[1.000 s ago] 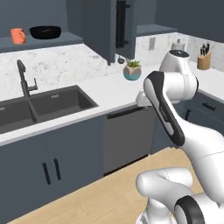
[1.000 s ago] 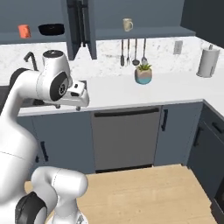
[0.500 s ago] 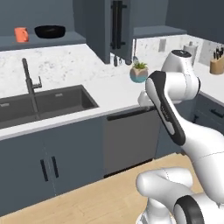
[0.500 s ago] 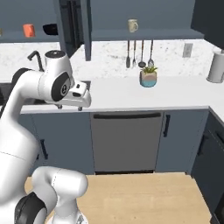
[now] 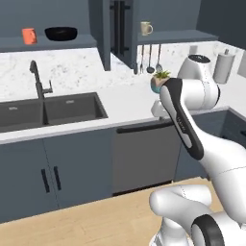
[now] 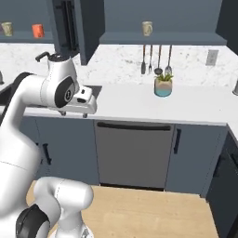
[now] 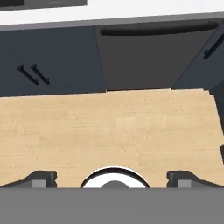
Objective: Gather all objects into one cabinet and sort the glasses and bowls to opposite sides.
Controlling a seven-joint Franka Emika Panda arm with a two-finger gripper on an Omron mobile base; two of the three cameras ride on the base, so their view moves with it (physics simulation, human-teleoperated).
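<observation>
Showing, left base view: orange mug (image 5: 29, 35) and black bowl (image 5: 61, 33) upright on left shelf; beige mug (image 5: 146, 28) on right shelf, handle rightward.
Right base view: second beige mug (image 6: 6, 29) beside orange one.
Hand view: gripper (image 7: 112, 177) spread wide, empty, facing wooden floor (image 7: 109, 131).

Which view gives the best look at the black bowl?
Left base view: the black bowl sits whole on the open cabinet shelf beside the orange mug. The right base view shows that mug, not the bowl; the hand view looks at floor and base cabinets.
</observation>
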